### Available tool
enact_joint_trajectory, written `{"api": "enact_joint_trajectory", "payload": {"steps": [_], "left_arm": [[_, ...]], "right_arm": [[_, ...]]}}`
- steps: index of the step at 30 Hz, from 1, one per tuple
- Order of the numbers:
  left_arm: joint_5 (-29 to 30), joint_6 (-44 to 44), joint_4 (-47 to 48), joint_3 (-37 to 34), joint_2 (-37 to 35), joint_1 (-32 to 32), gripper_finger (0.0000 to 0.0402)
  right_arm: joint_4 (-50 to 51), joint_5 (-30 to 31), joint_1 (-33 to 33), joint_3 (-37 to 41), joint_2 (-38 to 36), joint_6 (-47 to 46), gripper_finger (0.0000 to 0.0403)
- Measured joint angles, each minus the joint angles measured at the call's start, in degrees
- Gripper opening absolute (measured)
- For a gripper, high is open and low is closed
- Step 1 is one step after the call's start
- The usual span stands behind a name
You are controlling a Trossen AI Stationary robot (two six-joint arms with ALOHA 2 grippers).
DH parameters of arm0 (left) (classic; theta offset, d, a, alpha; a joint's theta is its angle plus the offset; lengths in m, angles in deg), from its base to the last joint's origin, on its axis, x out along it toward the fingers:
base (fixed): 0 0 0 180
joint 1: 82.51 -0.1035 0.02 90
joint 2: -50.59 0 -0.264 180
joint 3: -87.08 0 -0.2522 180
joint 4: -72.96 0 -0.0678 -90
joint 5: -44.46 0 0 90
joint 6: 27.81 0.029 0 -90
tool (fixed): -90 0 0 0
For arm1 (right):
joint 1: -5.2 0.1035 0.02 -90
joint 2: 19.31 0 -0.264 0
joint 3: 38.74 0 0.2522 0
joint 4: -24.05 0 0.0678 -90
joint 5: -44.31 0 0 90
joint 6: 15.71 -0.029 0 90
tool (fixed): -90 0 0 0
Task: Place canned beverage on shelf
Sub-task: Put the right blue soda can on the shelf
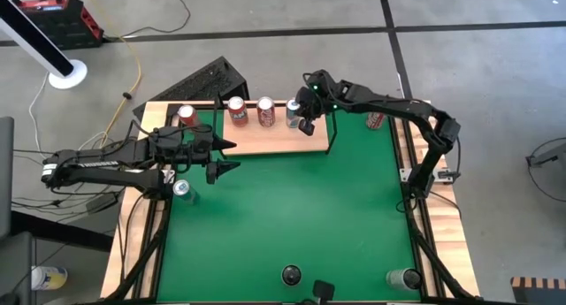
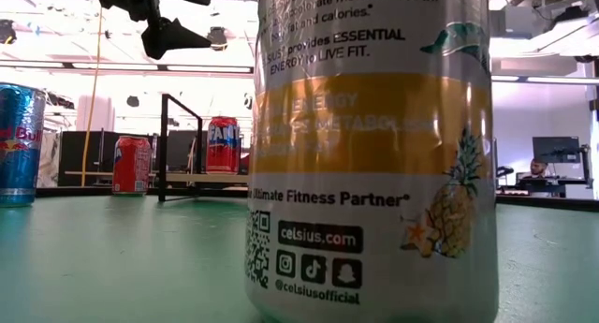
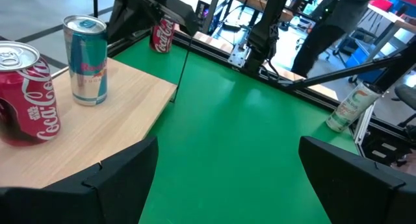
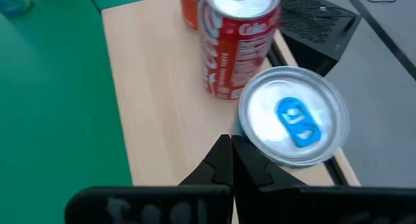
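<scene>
The shelf [image 1: 274,137] carries three cans in a row along its back edge: two red cans [image 1: 237,111] [image 1: 265,111] and a silver-topped one [image 1: 293,112], with the right gripper [image 1: 307,126] hanging just beside the last. Its front strip of board lies bare. The left gripper [image 1: 225,156], fingers spread, crowds the shelf's left end. The green table [image 1: 301,208] stays open through the middle; a tall can [image 1: 403,278] stands at the near right corner.

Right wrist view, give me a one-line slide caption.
Shut right gripper hovers beside a silver-topped, blue-tabbed can and red Coca-Cola can on the light-wood shelf.
</scene>
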Motion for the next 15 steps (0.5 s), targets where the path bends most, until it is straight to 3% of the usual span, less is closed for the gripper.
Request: {"api": "enact_joint_trajectory", "payload": {"steps": [8, 15], "left_arm": [[0.0, -0.12, 0.0, 0.0, 0.0, 0.0, 0.0357], [0.02, -0.15, 0.02, 0.0, 0.0, 0.0, 0.0357]], "right_arm": [[-1.95, 0.11, -0.29, 0.0, -0.04, 0.02, 0.0019], [4.73, 0.78, -0.31, 0.02, -0.63, 1.12, 0.0019]]}}
